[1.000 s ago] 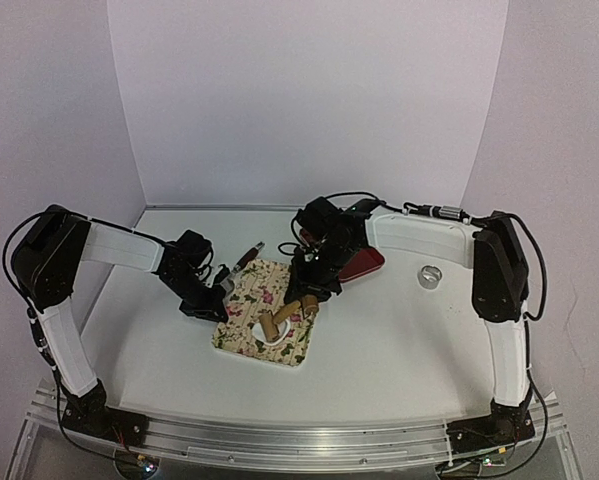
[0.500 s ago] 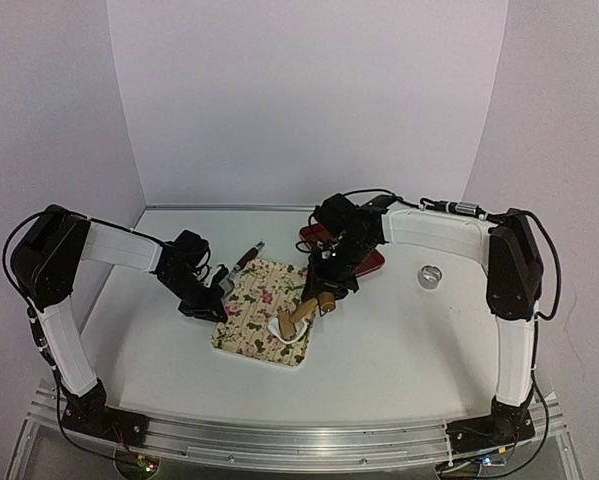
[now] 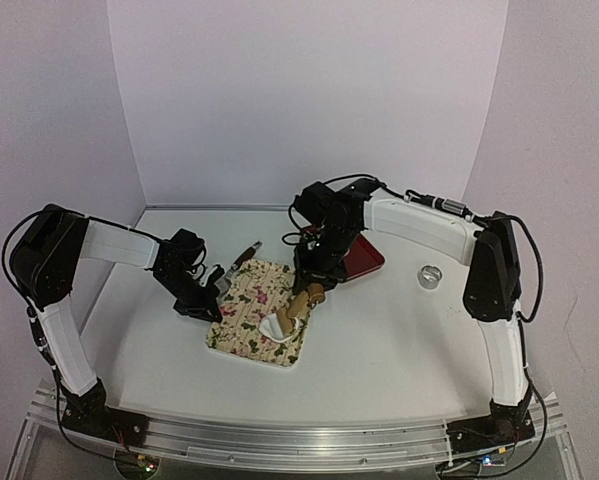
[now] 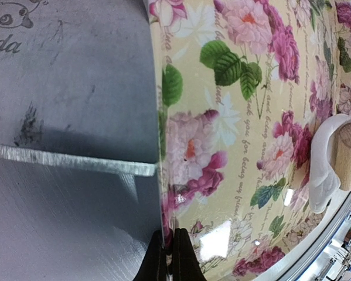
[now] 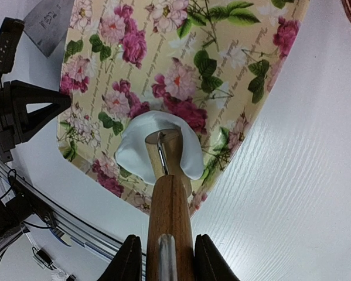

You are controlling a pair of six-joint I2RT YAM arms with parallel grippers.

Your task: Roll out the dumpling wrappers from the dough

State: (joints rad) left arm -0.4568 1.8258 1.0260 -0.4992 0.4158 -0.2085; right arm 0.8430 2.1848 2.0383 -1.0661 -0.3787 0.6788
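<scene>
White counter point(image 3: 399, 340) carries a floral board point(image 3: 244, 300), whose rim our left fingers point(image 4: 184, 260) pinch shut, while our right fingers point(image 5: 128, 262) grasp the pin point(image 5: 169, 216) by its handle. We are mid-roll: the wrapper point(image 5: 134, 158) sits near the board's front edge, curled around the pin's tip. Next, we judge, it needs freeing and pressing flat.

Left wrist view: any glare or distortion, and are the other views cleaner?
Left wrist: the floral board bows from lens distortion, with white glare near its lower edge. Right wrist: sharp, the wrapper clear, sheen on the table. Top external: even, soft light.
</scene>
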